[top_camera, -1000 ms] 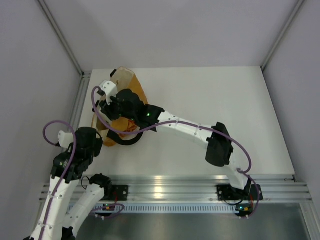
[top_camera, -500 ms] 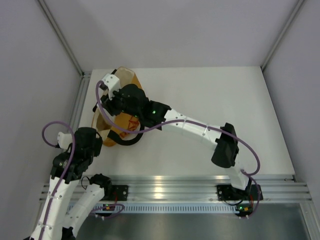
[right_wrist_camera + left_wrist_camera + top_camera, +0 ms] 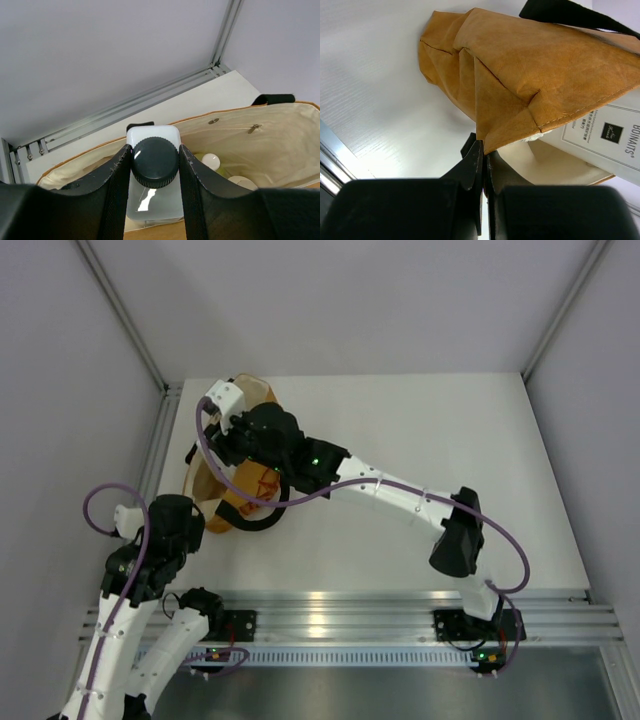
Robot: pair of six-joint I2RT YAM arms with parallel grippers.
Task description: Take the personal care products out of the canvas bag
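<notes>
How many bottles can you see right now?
3: a clear-white squarish black-capped bottle between the right fingers, plus a white cap and a cream cap inside the mustard canvas bag. Others may be hidden.

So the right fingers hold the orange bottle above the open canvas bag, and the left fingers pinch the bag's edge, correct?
Not quite: the right wrist view shows the right fingers holding the clear-white bottle with the black cap, not an orange one. The rest stands: it is above the open canvas bag, and the left fingers pinch its edge.
</notes>
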